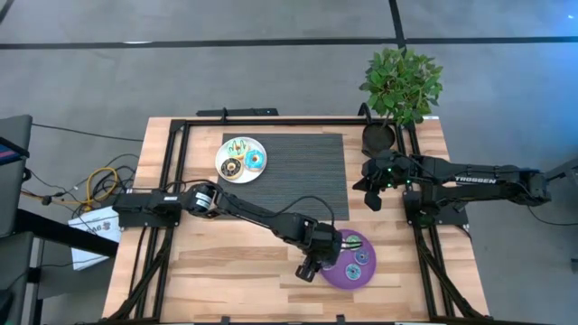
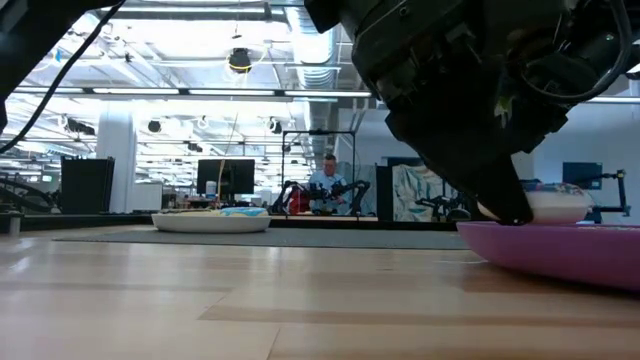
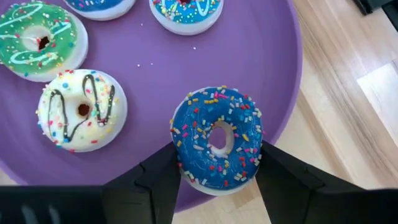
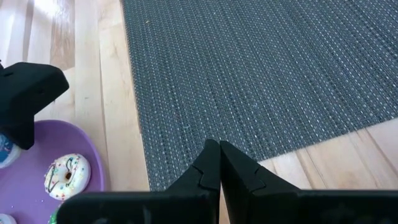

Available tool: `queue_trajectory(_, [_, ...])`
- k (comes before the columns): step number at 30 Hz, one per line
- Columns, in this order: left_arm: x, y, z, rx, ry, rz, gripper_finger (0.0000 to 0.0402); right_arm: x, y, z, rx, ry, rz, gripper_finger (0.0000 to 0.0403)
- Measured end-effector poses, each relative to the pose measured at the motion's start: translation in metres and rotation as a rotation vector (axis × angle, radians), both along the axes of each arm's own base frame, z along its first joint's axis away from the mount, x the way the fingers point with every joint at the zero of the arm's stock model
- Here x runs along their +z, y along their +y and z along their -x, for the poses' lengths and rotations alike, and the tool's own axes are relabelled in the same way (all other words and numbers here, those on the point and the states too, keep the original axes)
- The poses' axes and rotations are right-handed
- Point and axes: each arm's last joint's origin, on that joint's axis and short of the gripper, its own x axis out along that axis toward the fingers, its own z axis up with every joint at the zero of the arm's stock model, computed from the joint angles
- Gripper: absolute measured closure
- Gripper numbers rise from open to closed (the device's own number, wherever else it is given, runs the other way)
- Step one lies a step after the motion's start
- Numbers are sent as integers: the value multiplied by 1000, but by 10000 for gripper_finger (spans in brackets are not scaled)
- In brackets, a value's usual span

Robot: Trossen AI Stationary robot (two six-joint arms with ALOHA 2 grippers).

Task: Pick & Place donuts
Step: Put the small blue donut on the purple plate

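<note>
Left gripper (image 3: 217, 171) grips blue donut (image 3: 217, 137) (over purple plate (image 3: 249, 56))

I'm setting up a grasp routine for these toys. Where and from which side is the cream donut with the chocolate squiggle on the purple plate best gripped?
Probably from straight above, fingers on opposite sides of the outer rim: the cream donut lies flat on the purple plate, and its centre hole looks too small for a finger. The green donut sits close, so put the fingers on the free sides.
</note>
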Motion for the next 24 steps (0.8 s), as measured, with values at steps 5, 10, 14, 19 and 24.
queue_trajectory(5, [0, 2, -1, 7, -1, 2, 219, 0, 0, 0, 0, 0, 0, 403])
queue_trajectory(10, [0, 8, -2, 33, 10, 28, 208, 0, 0, 0, 0, 0, 0, 403])
queue_trajectory(14, [0, 12, -3, 47, 16, 42, 176, 0, 0, 0, 0, 0, 0, 403])
queue_trajectory(19, [0, 13, -3, 39, 11, 36, 134, 0, 0, 0, 0, 0, 0, 403])
queue_trajectory(24, [0, 13, -3, 33, 6, 23, 121, 0, 0, 0, 0, 0, 0, 403])
